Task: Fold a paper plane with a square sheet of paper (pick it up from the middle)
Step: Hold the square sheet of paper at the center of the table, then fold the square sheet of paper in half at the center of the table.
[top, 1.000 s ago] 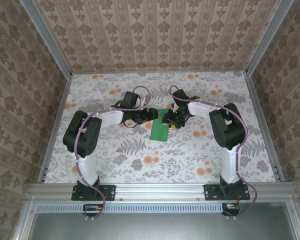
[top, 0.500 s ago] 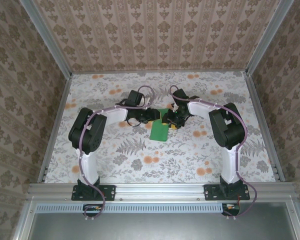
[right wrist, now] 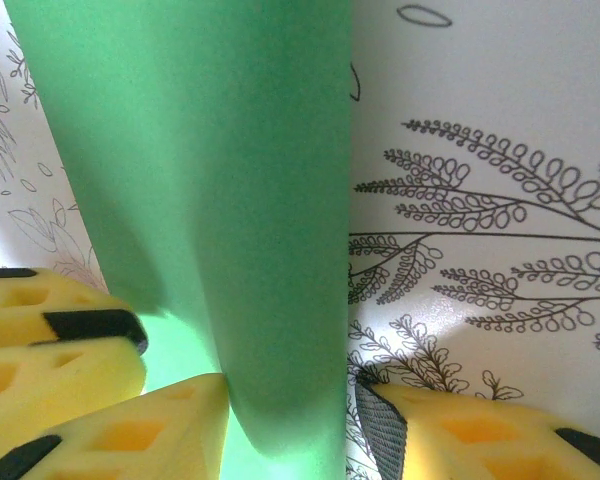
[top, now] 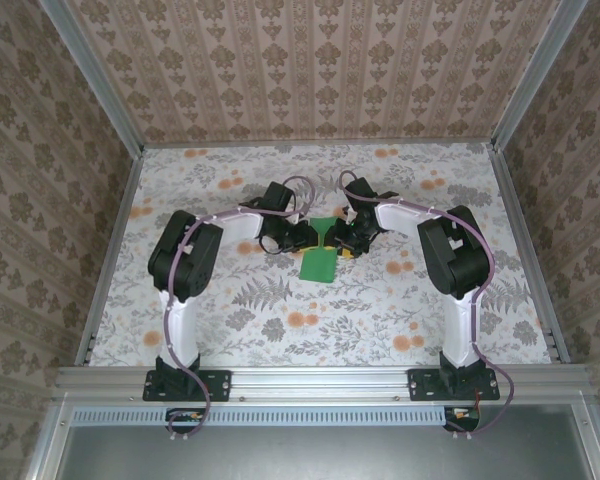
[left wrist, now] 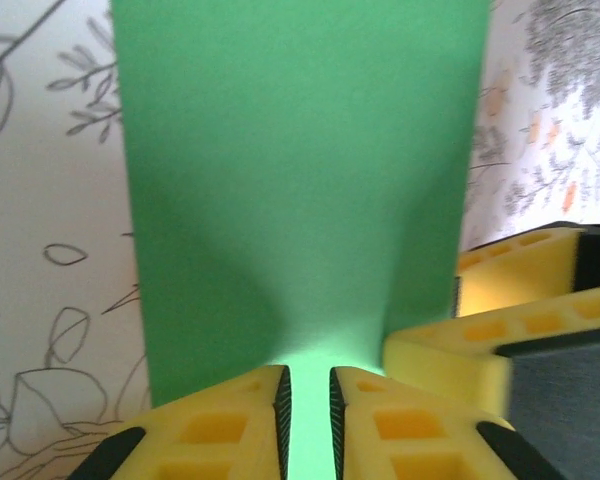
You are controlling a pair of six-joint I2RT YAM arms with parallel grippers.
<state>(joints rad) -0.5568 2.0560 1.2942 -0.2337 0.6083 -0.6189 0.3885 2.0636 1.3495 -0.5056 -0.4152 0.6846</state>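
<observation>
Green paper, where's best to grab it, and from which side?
Best take the green paper at its middle, between the two grippers; the near part lies flat on the table. Come from the left, like the left gripper.

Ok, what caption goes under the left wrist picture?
Left gripper jaws closing over the green paper.
</observation>
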